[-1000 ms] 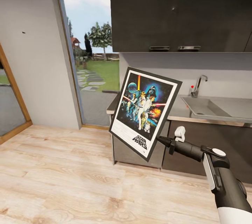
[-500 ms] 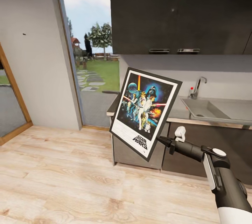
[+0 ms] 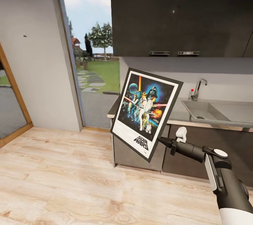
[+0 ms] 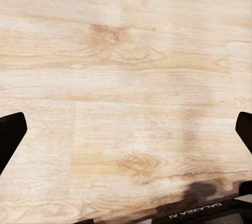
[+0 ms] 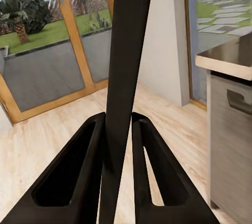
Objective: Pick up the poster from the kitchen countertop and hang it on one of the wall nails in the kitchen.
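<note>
The poster [image 3: 146,113] hangs tilted in the right end effector [image 3: 162,141], in front of the tabletop [image 3: 177,114], the sink [image 3: 211,110] to its right, what seems a wall nail [image 3: 24,36] far left

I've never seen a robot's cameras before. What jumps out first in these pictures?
The framed Star Wars poster, held tilted in mid-air at the centre of the head view, pinched low on its right edge by the right gripper. Behind it runs the kitchen countertop with a sink, and a tall window shows a green garden. A tiny wall nail dots the pale wall at left.
</note>
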Robot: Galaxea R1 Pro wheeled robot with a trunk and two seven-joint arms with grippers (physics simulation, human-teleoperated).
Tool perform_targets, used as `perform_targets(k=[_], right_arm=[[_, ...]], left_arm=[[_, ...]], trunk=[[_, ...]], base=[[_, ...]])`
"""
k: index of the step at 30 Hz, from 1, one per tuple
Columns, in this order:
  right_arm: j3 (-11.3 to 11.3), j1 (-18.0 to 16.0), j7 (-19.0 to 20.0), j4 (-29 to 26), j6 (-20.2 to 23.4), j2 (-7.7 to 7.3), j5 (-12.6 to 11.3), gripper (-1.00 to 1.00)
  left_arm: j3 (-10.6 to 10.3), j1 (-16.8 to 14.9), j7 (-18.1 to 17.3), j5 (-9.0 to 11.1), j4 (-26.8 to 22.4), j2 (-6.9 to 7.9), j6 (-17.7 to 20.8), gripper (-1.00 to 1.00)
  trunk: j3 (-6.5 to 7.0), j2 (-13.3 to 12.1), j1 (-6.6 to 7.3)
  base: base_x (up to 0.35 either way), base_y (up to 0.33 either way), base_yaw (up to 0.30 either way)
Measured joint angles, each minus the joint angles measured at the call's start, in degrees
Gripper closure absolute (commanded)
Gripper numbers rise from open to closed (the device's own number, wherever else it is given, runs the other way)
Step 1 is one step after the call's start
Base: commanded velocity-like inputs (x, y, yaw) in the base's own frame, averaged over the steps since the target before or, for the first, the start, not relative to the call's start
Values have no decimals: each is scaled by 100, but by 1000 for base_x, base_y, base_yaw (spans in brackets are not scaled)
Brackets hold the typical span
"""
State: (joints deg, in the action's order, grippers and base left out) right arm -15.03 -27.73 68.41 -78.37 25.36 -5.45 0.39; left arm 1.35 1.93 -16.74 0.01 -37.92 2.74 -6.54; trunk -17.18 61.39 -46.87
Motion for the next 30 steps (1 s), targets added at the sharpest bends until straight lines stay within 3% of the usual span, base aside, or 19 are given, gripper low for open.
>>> perform_targets(k=[30], right_arm=[[4,0,-9,0,4,-1,0,100]], left_arm=[[0,0,8,0,0,0,0,-100]], trunk=[[540,-1204,660]], base=[[0,0,0]])
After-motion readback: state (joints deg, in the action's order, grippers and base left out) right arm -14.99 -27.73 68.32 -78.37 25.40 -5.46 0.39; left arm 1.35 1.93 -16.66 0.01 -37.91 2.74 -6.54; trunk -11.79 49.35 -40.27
